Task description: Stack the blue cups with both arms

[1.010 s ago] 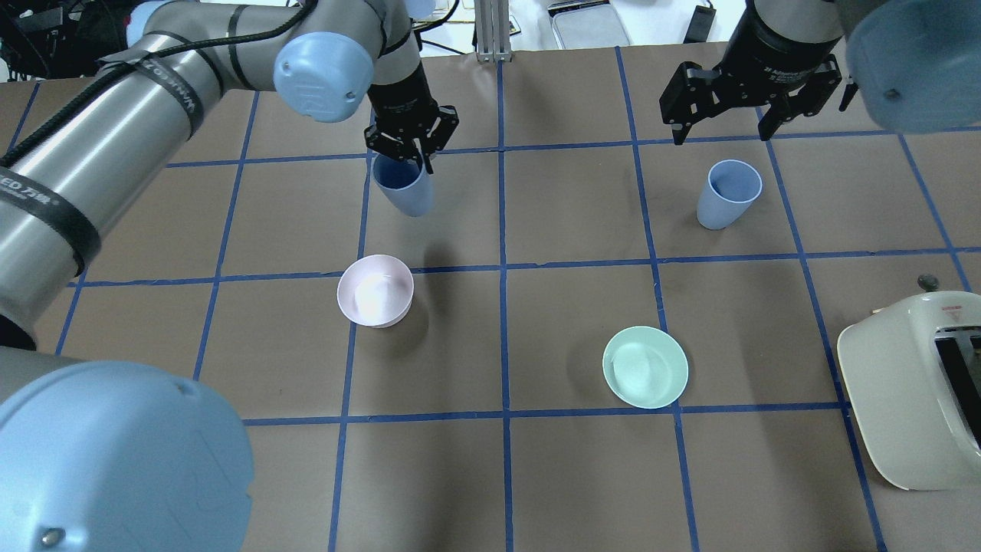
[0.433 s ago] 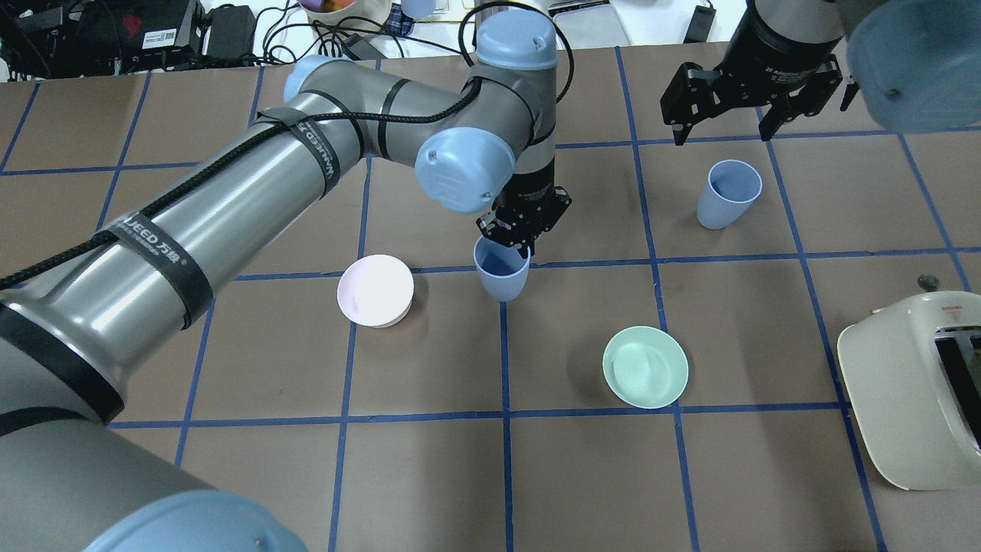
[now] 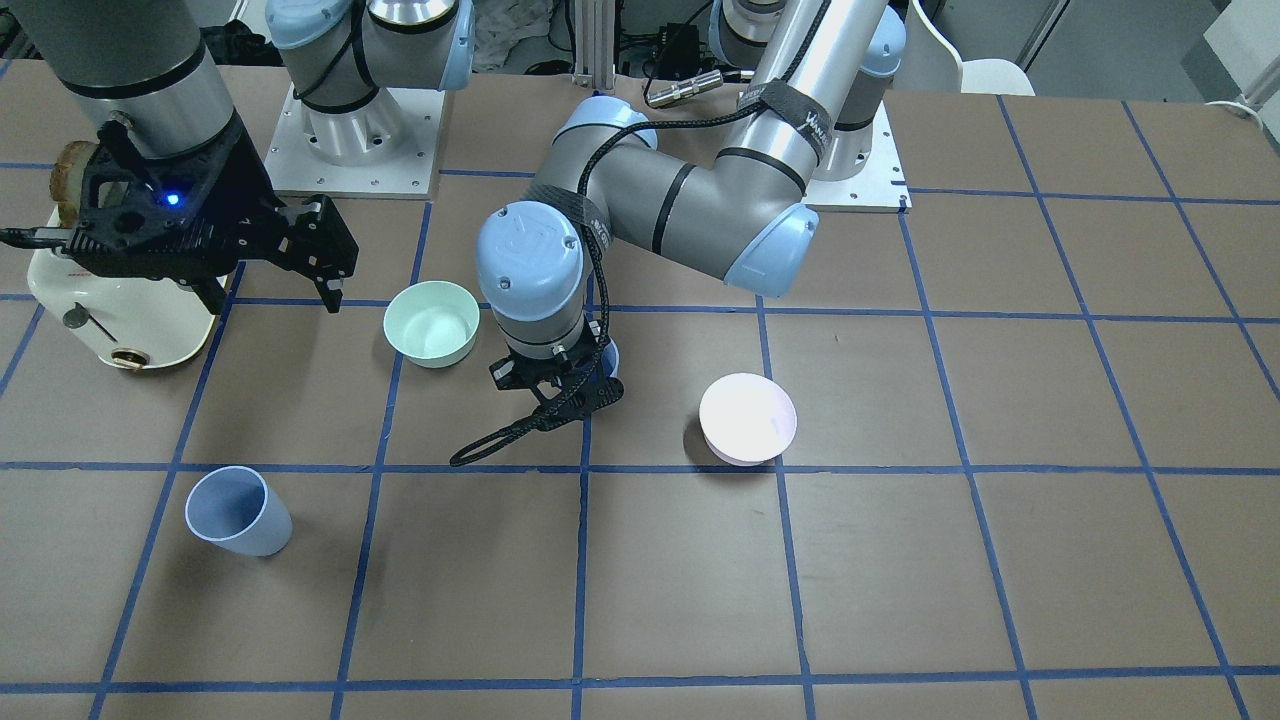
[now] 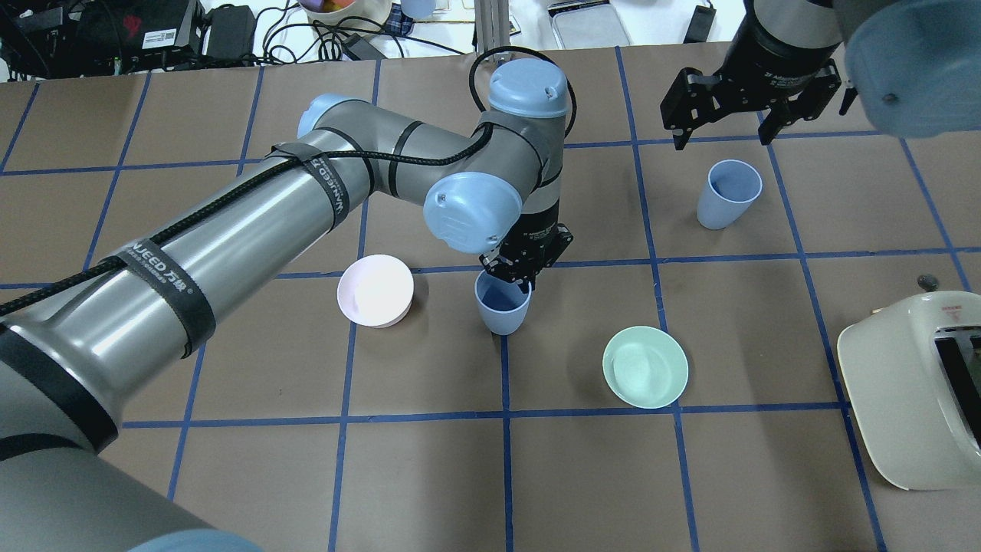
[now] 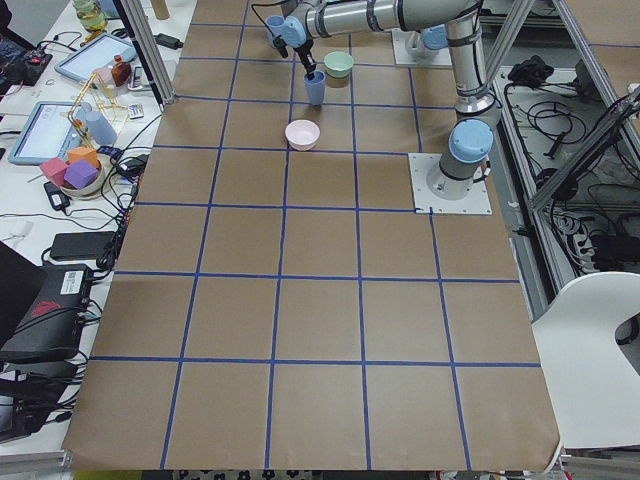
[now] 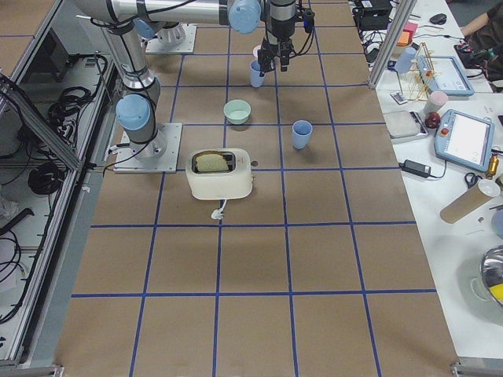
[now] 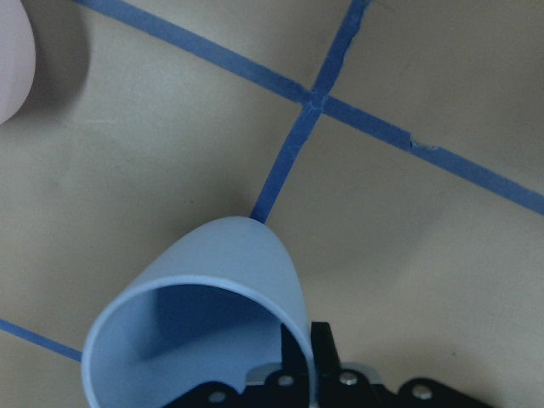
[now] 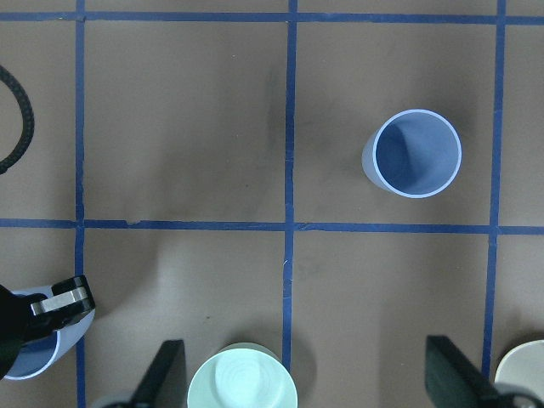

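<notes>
Tabletop (image 4: pixel 429 475): brown, with a blue tape grid. A toaster (image 4: pixel 912 391) sits at the near right edge.

Left arm (image 4: pixel 230 222): reaches in to the middle of the tabletop, wrist pointing down.
Right arm (image 4: pixel 789 31): hangs over the far right, wrist pointing down.

Bowls: the pink bowl (image 4: pixel 375 290) is left of centre and the mint bowl (image 4: pixel 645 366) is right of centre and nearer. Neither is involved.

Held cup (image 4: pixel 502 303): at the middle, between the two bowls, mouth up and leaning slightly in the left wrist view. I cannot tell whether its base touches the tabletop or hangs just above it.
Free cup (image 4: pixel 728 195): stands upright on the tabletop, mouth up, long axis vertical. It is well apart from the held cup, to its right and farther away.

Left gripper (image 4: pixel 515 277): fingers clamped on the held cup's rim, one inside the wall and one outside.
Right gripper (image 4: pixel 722 136): fingers spread wide and empty, raised above the tabletop on the near side of the free cup. In the right wrist view the cup sits ahead of the fingers (image 8: pixel 170 374), not between them.

Judgement: the stack depends on the gap between the cups. The right gripper is much nearer the free cup. To grasp it, the gripper must move toward the far side and then descend onto the rim.
</notes>
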